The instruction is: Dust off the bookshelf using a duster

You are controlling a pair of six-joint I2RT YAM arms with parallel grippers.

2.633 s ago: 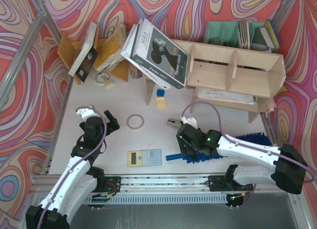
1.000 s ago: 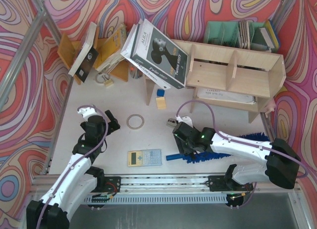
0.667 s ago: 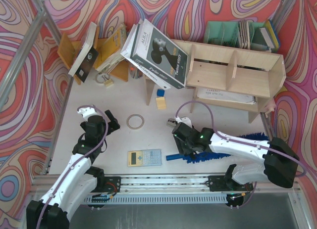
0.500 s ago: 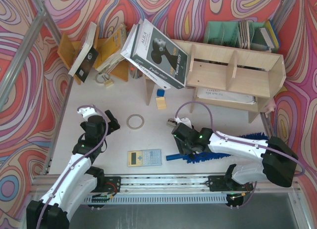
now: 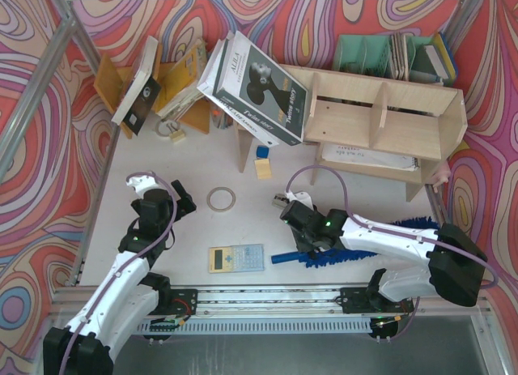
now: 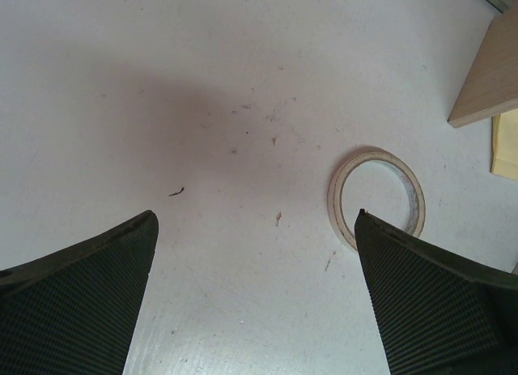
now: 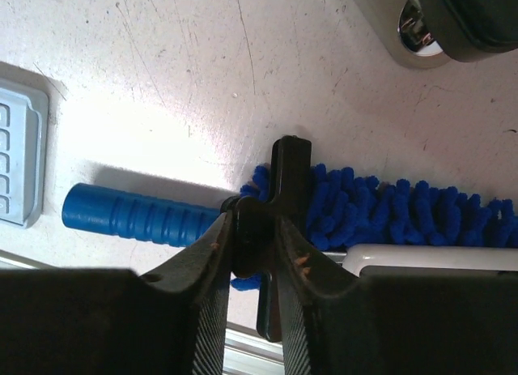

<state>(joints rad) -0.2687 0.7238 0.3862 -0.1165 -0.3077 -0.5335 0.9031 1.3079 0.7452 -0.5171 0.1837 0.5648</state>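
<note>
— Item: duster (image 5: 317, 260). Where is it?
— Flat on the surface (image 5: 146, 156), by the near edge. Long axis left–right: ribbed plastic handle leftward, shaggy blue microfibre rightward under the right arm.
— Right hand (image 7: 252, 229)?
— Directly over the neck, narrow, pinching the black joint along that axis.
— Left hand (image 6: 255, 221)?
— Wide, empty, well apart.
— Bookshelf (image 5: 388, 120)?
— Pale plywood with upright dividers, farther back beyond the duster.

White table (image 5: 186, 160), scuffed. Near centre: tape ring (image 5: 220, 199). Six o'clock: calculator (image 5: 236, 257). Four o'clock: duster (image 5: 285, 257), lying flat. One o'clock: bookshelf (image 5: 380, 124), standing on legs. Eleven o'clock: orange book rack (image 5: 105, 79).
</note>
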